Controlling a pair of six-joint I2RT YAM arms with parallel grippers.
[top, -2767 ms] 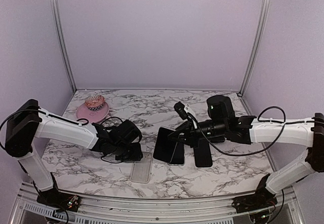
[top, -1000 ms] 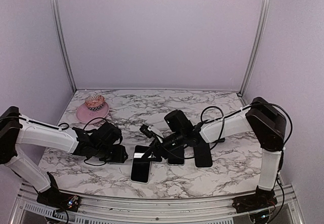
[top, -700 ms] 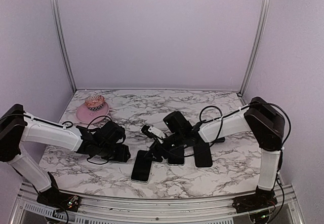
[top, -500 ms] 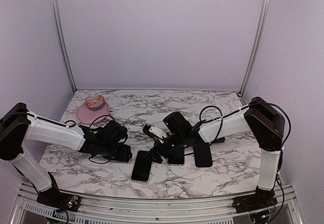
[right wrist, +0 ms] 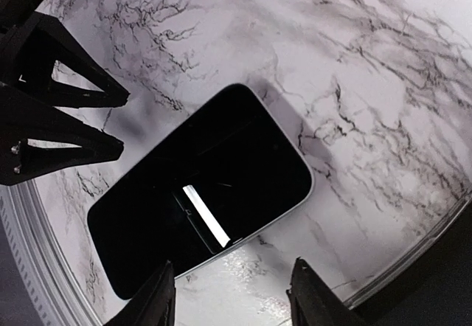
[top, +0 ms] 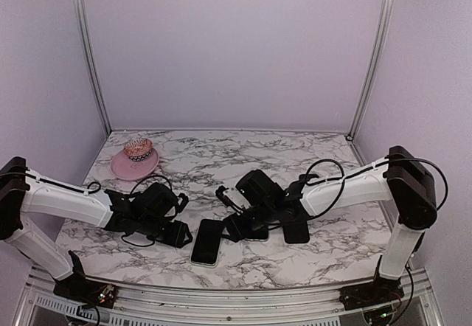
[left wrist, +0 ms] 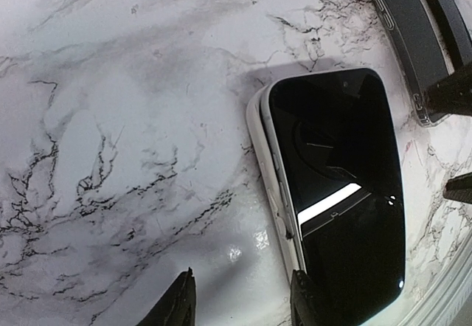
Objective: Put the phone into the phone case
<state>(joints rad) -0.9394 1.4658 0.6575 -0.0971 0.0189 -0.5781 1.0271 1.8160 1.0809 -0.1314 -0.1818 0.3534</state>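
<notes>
A: Where is the phone [top: 207, 242]?

B: It lies flat, screen up, close to the near edge of the marble worktop [top: 243, 156], a little left of the middle. A pale rim runs along its side. That seems to be the phone case [left wrist: 259, 123] around it, though I cannot tell whether every corner is seated.

A: And the left hand [top: 179, 234]?

B: Low over the worktop just left of the phone, fingers apart, holding nothing.

A: The right hand [top: 230, 229]?

B: Just beside the phone's far right end, fingers also spread and empty. Its wrist view shows the whole dark screen ahead of them, reaching well to their left.

A: Anything else there?

B: A dark slab [top: 296, 231] lies to the right, beside the right arm, and a pink dish [top: 135, 158] sits toward the far left corner.
</notes>
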